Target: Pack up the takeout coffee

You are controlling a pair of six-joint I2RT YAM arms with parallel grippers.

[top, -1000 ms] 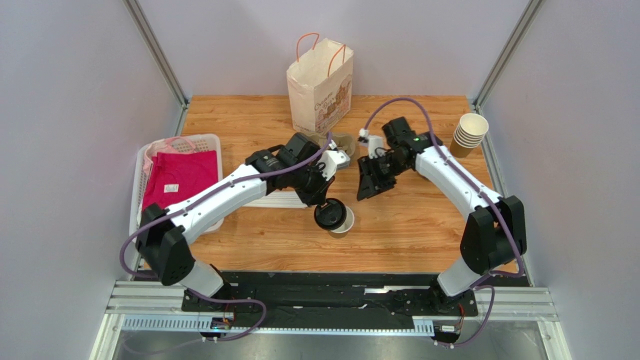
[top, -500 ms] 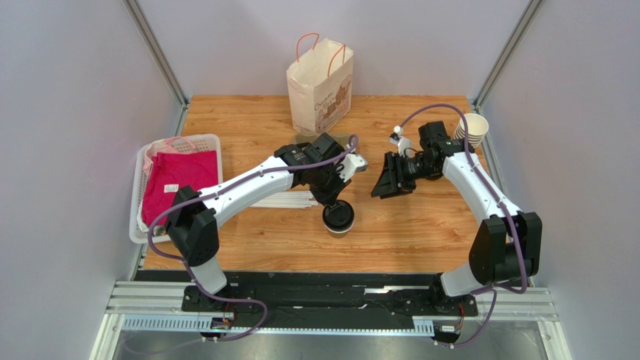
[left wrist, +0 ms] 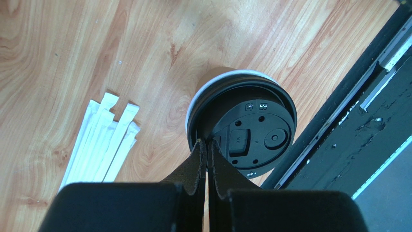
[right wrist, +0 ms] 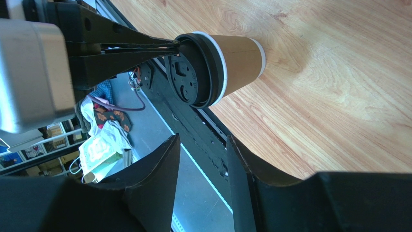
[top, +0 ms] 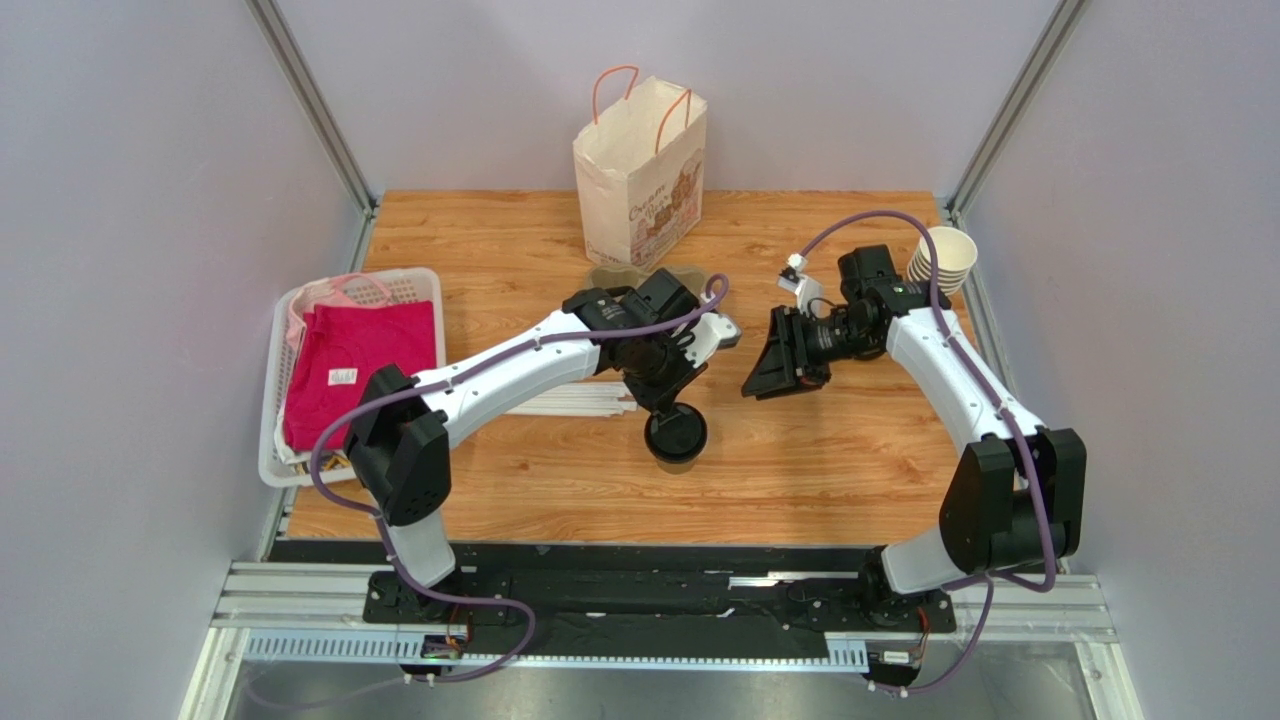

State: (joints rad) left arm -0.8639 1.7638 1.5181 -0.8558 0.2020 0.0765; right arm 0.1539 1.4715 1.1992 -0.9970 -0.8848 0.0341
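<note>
The takeout coffee [top: 676, 437], a tan paper cup [right wrist: 239, 58] under a black lid [left wrist: 251, 133], stands upright on the wooden table near its front edge. My left gripper [top: 669, 410] reaches down onto it. The left fingertips [left wrist: 207, 143] are pinched shut on the lid's rim, which also shows from the side in the right wrist view. My right gripper [top: 757, 380] hovers to the right of the cup, apart from it, and its open jaws [right wrist: 200, 141] hold nothing.
A paper bag [top: 639, 168] with handles stands at the back centre. Lidless cups [top: 939, 267] are stacked at the far right. A white basket [top: 286, 323] with pink cloth sits at the left. Wrapped straws [left wrist: 104, 140] lie left of the cup. The table's front edge [left wrist: 333, 121] runs close by.
The left gripper has brought the lid onto the open cup and reached further over it. The right arm pulled back to the right, then stayed put.
</note>
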